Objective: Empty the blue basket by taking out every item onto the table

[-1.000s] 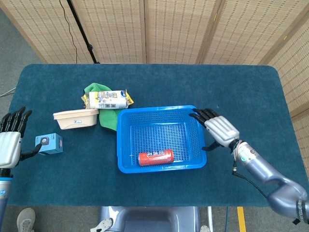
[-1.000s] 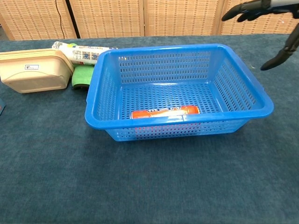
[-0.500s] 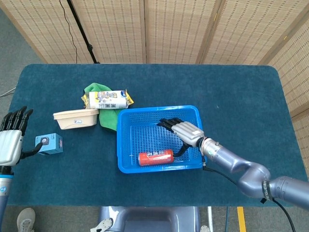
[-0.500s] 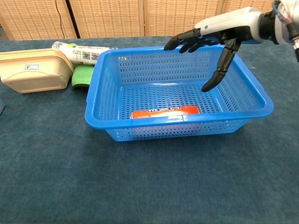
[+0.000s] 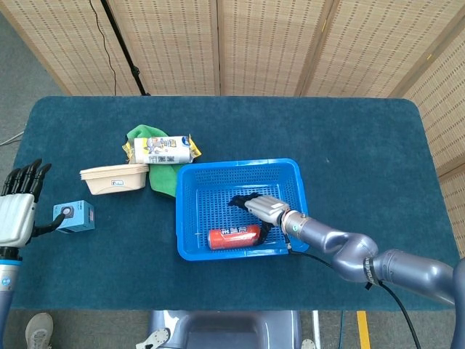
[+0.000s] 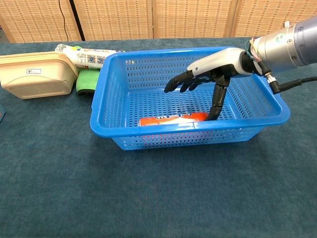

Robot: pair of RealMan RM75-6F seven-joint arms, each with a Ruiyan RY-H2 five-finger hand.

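Woven cane screens stand behind the dark teal table (image 5: 363,145). From the chest view the front wall of the blue basket (image 6: 198,136) masks the lower half of the red can (image 6: 173,119), so that half reads only faintly through the mesh, and the green cloth (image 6: 88,79) is mostly hidden behind the basket's left wall. The small blue box (image 5: 73,216) near the table's left edge is cut off in that view. The left hand (image 5: 16,211) shows only in the head view, at the left edge, fingers spread and holding nothing.

Half a second ago the right hand (image 5: 265,209) hovered higher over the basket's middle; it has since come down and towards the front wall.

The red can (image 5: 234,235) lies on its side on the basket floor against the front wall. The right hand's fingers (image 6: 181,82) are spread apart above it, gripping nothing, while the thumb points down to the can's right end; whether it touches cannot be told. A beige lidded container (image 5: 114,178) and a printed packet (image 5: 161,150) lie left of the basket.
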